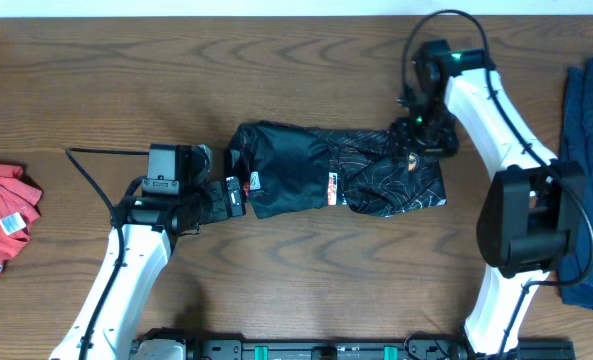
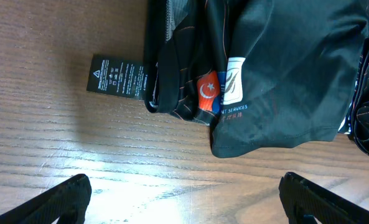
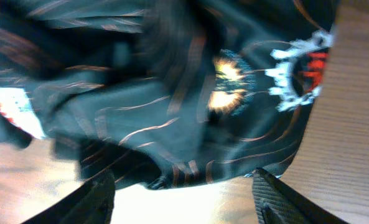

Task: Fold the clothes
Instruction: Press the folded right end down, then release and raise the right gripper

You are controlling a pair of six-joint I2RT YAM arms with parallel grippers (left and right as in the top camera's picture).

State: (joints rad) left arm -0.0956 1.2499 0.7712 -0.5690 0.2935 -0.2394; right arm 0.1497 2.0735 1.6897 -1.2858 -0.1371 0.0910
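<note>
**Loose folds could slip or be dragged open**

Overhead: the black jersey [image 1: 316, 170] lies mid-bench as a rough, lumpy oblong, long side running left to right, with thin orange lines on its right half and small logos near the middle. The left end effector [image 1: 238, 195] sits just beside its left end, and the right end effector [image 1: 416, 135] is over its upper right corner. A red shirt [image 1: 1, 220] lies at the bench's [image 1: 306, 60] far left and a blue shirt [image 1: 588, 150] at the far right, both well apart from the jersey. I judge the main risk to be a pinch that takes only the top layer, which would lift and undo the fold.

Left wrist: the jaws stand wide with only bare bench between the fingertips [image 2: 60, 199], holding nothing. The jersey's edge is layered and uneven, and a black care label [image 2: 117, 76] sticks out flat onto the wood beside the red and white logos [image 2: 218, 90]. A close here could catch the label or one thin hem, not the whole stack. The cloth looks smooth, so it might slide on the bench.

Right wrist: the picture is blurred. The jaws are apart and empty, fingertips [image 3: 100, 193] low over the wood, with creased cloth just beyond them. The bunched wrinkles suggest that an off-centre pull would skew the fold.
</note>
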